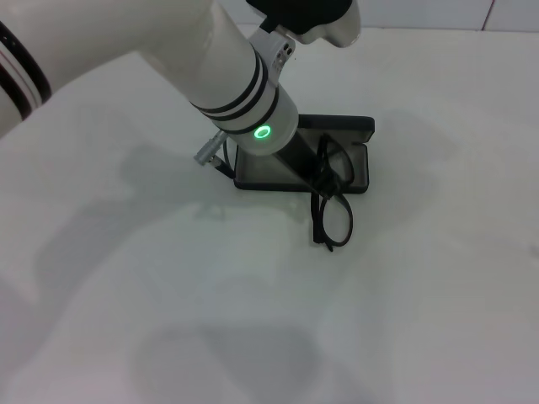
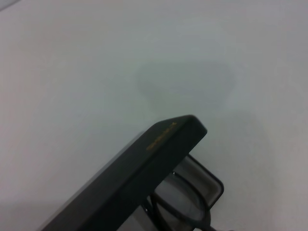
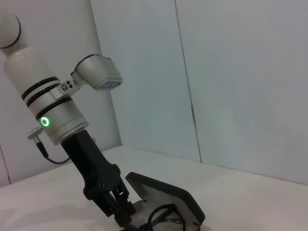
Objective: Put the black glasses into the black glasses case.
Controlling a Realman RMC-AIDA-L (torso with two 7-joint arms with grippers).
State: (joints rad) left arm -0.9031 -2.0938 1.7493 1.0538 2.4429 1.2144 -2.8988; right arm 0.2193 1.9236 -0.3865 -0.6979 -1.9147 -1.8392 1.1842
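The black glasses case [image 2: 144, 163] carries a short line of small orange-gold lettering along the outer edge of its raised lid; the letters are too small and soft to read. No other writing shows.

The case lies open on the white bench [image 1: 404, 278], past the middle of the scene, with its lid standing up on the far side and its grey-lined tray toward the near side. The left pincer [image 1: 313, 178] reaches down over the tray from the left arm, which crosses in from the far left. The black glasses [image 1: 333, 198] hang at the tray's right near corner, one lens over the lining and the other dropped over the near edge onto the bench, touching the tip of the left pincer. Whether its fingers are spread or pinching the frame cannot be told. The right pincer is not in sight.
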